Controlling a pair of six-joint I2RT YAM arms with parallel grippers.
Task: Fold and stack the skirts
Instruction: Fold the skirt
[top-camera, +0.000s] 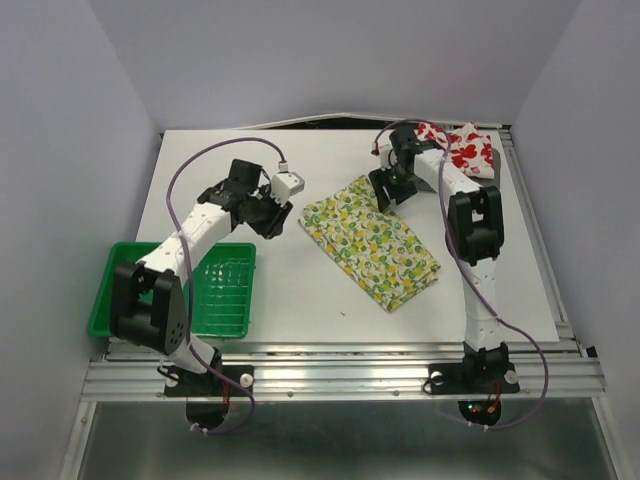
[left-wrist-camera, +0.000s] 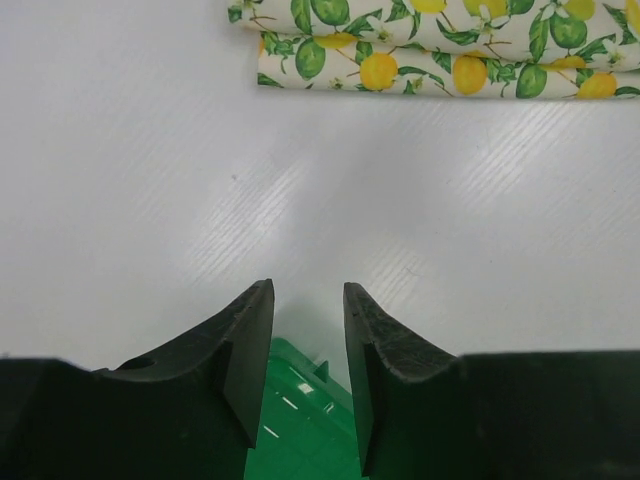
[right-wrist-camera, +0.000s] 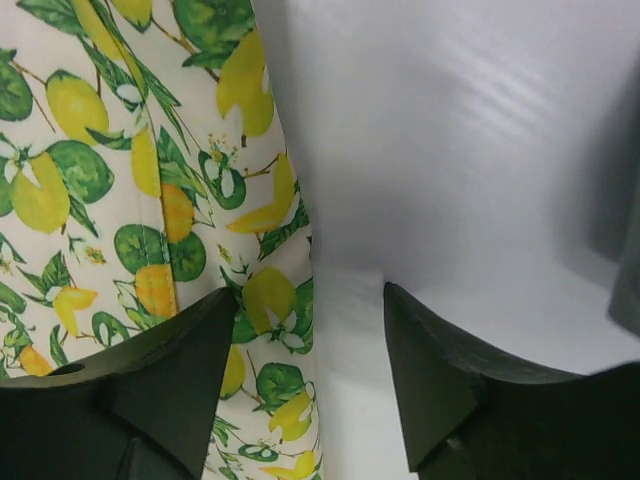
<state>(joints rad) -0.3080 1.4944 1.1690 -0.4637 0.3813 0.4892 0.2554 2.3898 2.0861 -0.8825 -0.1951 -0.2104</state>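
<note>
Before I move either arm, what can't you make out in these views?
Red-print skirt: top view, the right arm covers its left side; absent from both wrist views.
Lemon skirt: both wrist views cut it off at the frame; fold layers unclear.
Green tray: top view, the left arm hides its left part.
Dark strip: right wrist view, cut off at the right edge; unidentifiable.
Grey skirt: top view, partly hidden beneath the red-print skirt.

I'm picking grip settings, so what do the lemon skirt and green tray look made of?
Lemon skirt: thin matte printed cloth, judging by its soft folded layers. Green tray: probably moulded plastic, slightly glossy, with a ribbed floor.
</note>
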